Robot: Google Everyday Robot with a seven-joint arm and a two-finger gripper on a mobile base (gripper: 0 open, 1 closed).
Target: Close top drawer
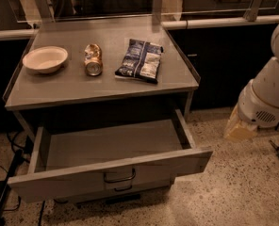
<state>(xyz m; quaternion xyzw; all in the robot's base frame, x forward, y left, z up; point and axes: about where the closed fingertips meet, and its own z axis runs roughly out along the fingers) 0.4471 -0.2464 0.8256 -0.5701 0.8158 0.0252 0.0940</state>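
The top drawer is pulled far out from under the grey table top. Its shallow tray is empty. Its flat front panel faces me, with a small dark loop handle at centre. My white arm hangs at the right edge of the view. Its pale yellowish gripper end is low, to the right of the drawer's right front corner, apart from it and above the floor.
On the table top stand a cream bowl, a crushed can and a dark snack bag. A lower drawer handle shows under the open front. Speckled floor lies right of the drawer. A dark counter stands behind.
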